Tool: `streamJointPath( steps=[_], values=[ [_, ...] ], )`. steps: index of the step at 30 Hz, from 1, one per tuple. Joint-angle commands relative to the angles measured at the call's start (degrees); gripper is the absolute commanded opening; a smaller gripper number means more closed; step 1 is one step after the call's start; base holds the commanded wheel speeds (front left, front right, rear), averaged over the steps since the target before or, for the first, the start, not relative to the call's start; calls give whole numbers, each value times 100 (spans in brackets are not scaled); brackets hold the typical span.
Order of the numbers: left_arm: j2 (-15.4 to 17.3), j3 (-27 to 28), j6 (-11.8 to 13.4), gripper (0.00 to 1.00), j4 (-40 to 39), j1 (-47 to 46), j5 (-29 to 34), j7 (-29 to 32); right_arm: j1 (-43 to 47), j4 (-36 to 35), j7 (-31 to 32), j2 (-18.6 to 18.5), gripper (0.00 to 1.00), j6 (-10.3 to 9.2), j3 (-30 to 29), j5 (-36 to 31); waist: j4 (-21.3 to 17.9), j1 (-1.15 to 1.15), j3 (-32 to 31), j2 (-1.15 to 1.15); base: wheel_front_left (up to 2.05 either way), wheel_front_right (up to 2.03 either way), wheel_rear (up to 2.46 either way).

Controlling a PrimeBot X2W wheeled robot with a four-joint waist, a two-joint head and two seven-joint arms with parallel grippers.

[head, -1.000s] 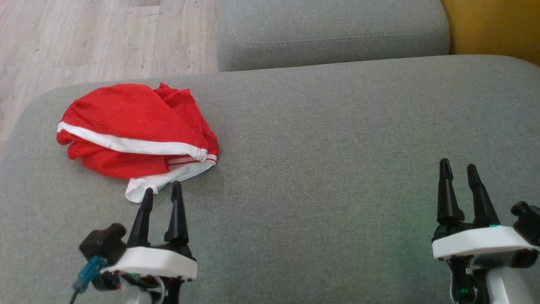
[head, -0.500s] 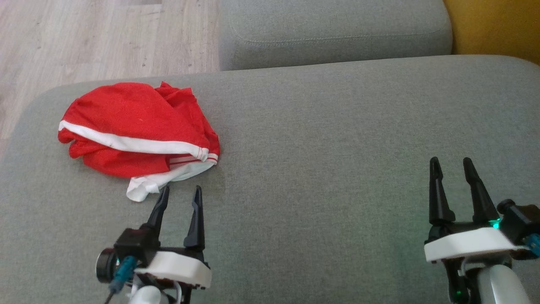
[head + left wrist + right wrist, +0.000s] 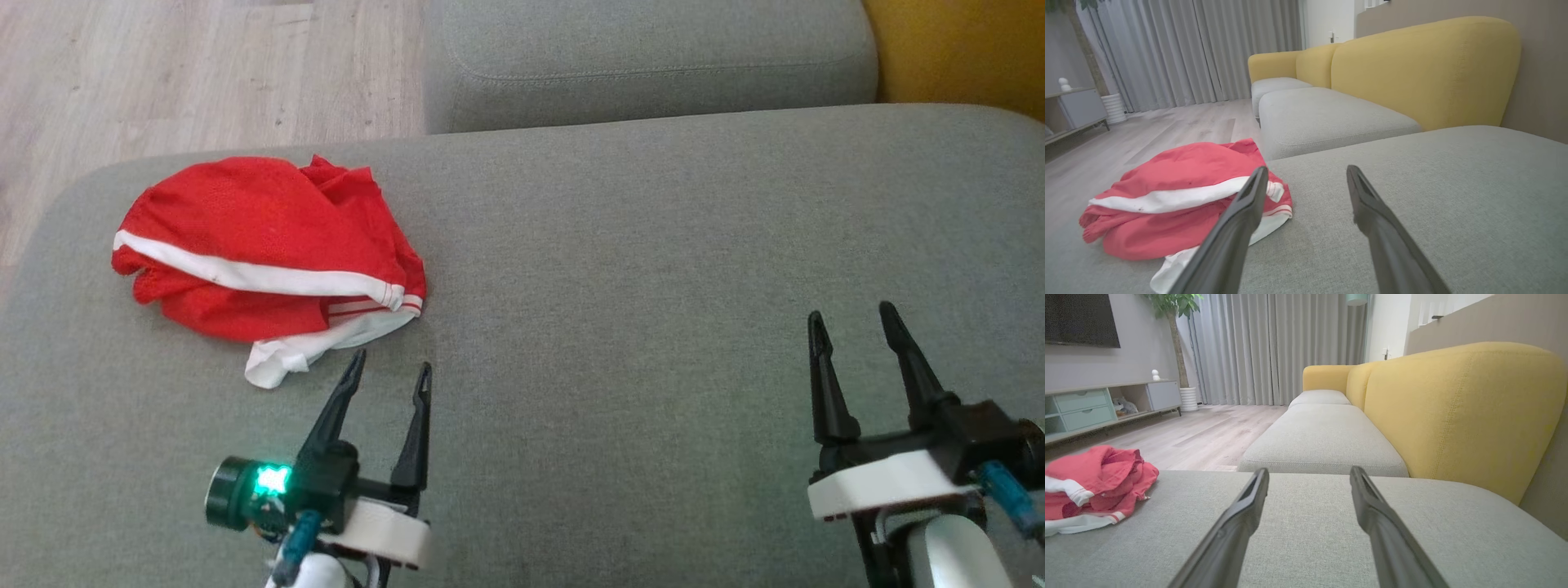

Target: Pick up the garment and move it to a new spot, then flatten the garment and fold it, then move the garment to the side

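Note:
A crumpled red garment (image 3: 261, 245) with white stripes and a white hem lies bunched on the left part of the grey sofa cushion (image 3: 620, 327). The left wrist view has the garment (image 3: 1180, 196) at lower left, the right wrist view has the garment (image 3: 1090, 486) at the far left. My left gripper (image 3: 390, 369) hangs open just right of and below the white hem, apart from the cloth, nothing between its fingers. My right gripper (image 3: 849, 318) stands open over bare cushion at the far right, empty.
A second grey cushion (image 3: 645, 57) lies beyond the seat, with a yellow backrest (image 3: 955, 49) at upper right. Wooden floor (image 3: 188, 73) drops off past the cushion's rounded left and far edges. In the right wrist view a TV cabinet (image 3: 1106, 404) and curtains (image 3: 1274, 347) stand across the room.
My left gripper has drawn back from the white hem and shifted right, turning at the wrist. The right gripper has slid slightly left and tilted. The garment has not moved.

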Motion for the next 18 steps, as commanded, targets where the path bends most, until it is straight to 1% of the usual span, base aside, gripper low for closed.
streamJointPath(
  steps=[1, 4, 6, 8, 11, 14, 16, 18],
  values=[
    [115, 73, 68, 100, -211, -347, 199, -84, -148, -220, -90, -55, 100, -4, 107, -240, 2, 0, 4, 0, 0, 0, 0],
    [153, -54, 145, 100, -223, -387, 388, -135, -161, -239, -140, -56, 100, -4, 150, -451, 11, 0, 11, 0, 0, 0, 0],
    [121, -74, 173, 100, -260, -384, 379, -169, -163, -287, -174, -57, 100, -4, 199, -417, 18, 0, 16, 0, 0, 0, 0],
    [60, -1, 209, 100, -360, -356, 291, -203, -151, -301, -208, -58, 100, -4, 185, -145, 24, 0, 22, 0, 0, 0, 0],
    [-55, 182, 198, 100, -600, -262, 116, -254, -105, -222, -259, -59, 100, -4, 149, 437, 38, 0, 21, 0, 0, 0, 0],
    [-191, 449, 66, 100, -722, -104, -72, -306, -52, -120, -310, -60, 100, -4, 144, 745, 53, 0, 6, 0, 0, 0, 0],
    [-255, 580, -60, 100, -739, -23, -74, -340, -20, -46, -343, -60, 100, -4, 146, 926, 59, 0, 4, 0, 0, 0, 0],
    [-299, 664, -200, 100, -703, 47, 1, -374, 0, 51, -377, -61, 100, -4, 193, 965, 61, 0, 5, 0, 0, 0, 0]
  ],
)
